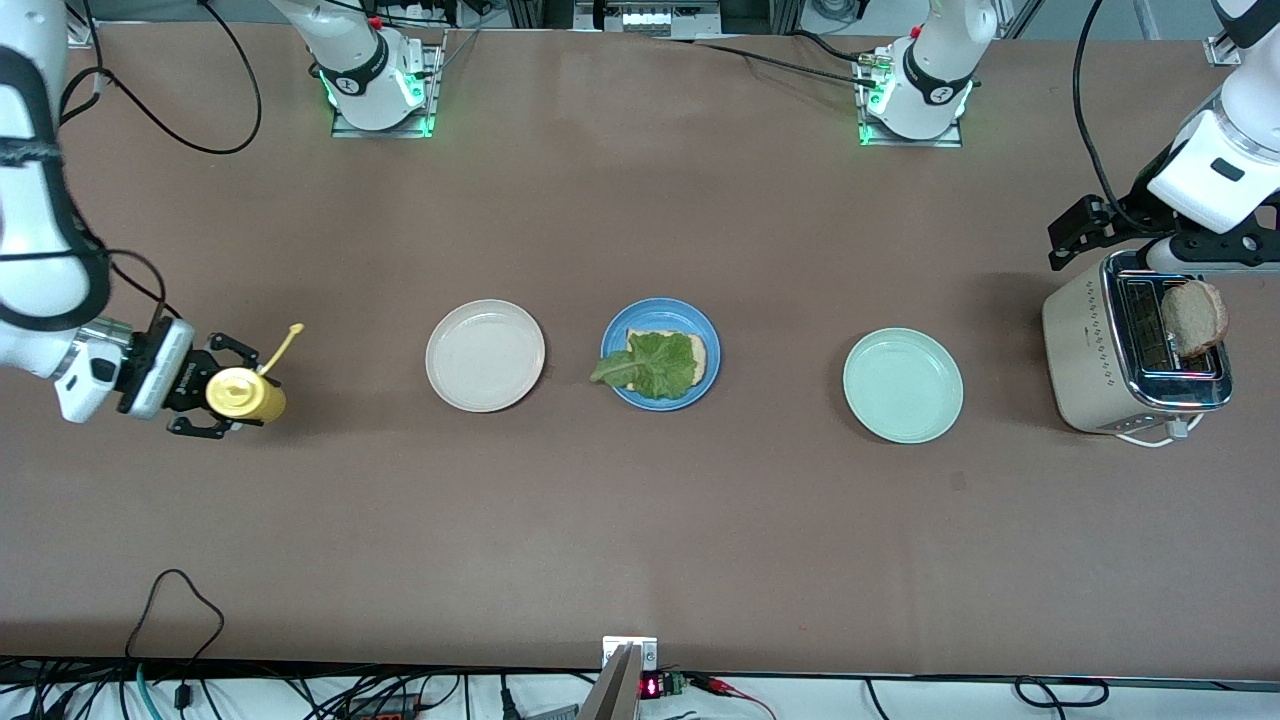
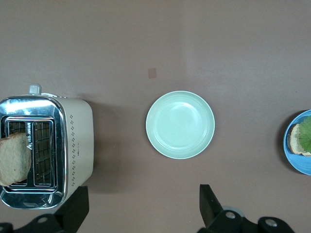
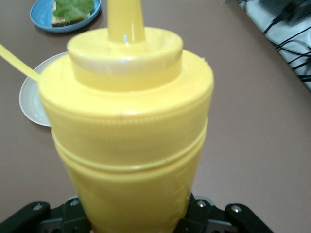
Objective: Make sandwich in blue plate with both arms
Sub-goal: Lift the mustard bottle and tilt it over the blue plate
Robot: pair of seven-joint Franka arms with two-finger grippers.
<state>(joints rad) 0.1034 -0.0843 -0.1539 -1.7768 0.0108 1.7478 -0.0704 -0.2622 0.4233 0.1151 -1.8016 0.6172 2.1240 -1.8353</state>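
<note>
The blue plate [image 1: 660,312] lies at the table's middle with one bread slice [image 1: 700,352] on it and the green lettuce leaf [image 1: 652,364] on top of that slice. The second bread slice [image 1: 1195,317] stands up out of the toaster [image 1: 1090,350]; it also shows in the left wrist view [image 2: 13,158]. My left gripper [image 1: 1150,240] is open and empty, up in the air over the table beside the toaster. My right gripper [image 1: 205,395] is shut on the yellow squeeze bottle [image 1: 245,394], holding it at a tilt over the right arm's end of the table.
A cream-white plate [image 1: 485,355] lies between the bottle and the blue plate. A pale mint-green plate [image 1: 903,385] lies between the blue plate and the toaster. Both are bare. Cables run along the table's near edge.
</note>
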